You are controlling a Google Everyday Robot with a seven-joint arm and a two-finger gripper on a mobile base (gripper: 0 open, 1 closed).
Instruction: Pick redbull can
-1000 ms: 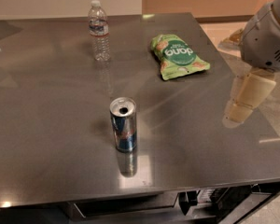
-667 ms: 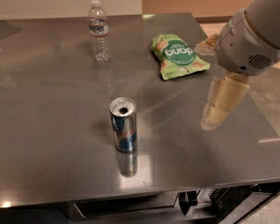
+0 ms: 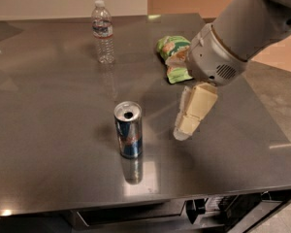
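The redbull can (image 3: 129, 129) stands upright on the steel table (image 3: 48, 130), near its front edge. It is blue and silver with a red logo and an opened silver top. My gripper (image 3: 186, 126) hangs from the grey arm (image 3: 242, 28) that comes in from the upper right. Its cream fingers (image 3: 198, 106) point down and to the left. The gripper is to the right of the can, about a can's width away, at roughly can height. It holds nothing that I can see.
A clear plastic water bottle (image 3: 103, 32) stands at the back of the table. A green snack bag (image 3: 172, 56) lies at the back right, partly behind the arm. The table's front edge (image 3: 136, 205) is close below the can.
The arm has swung left and down across the table. The gripper has come from the right edge to just right of the can. The can, bottle and bag have not moved.
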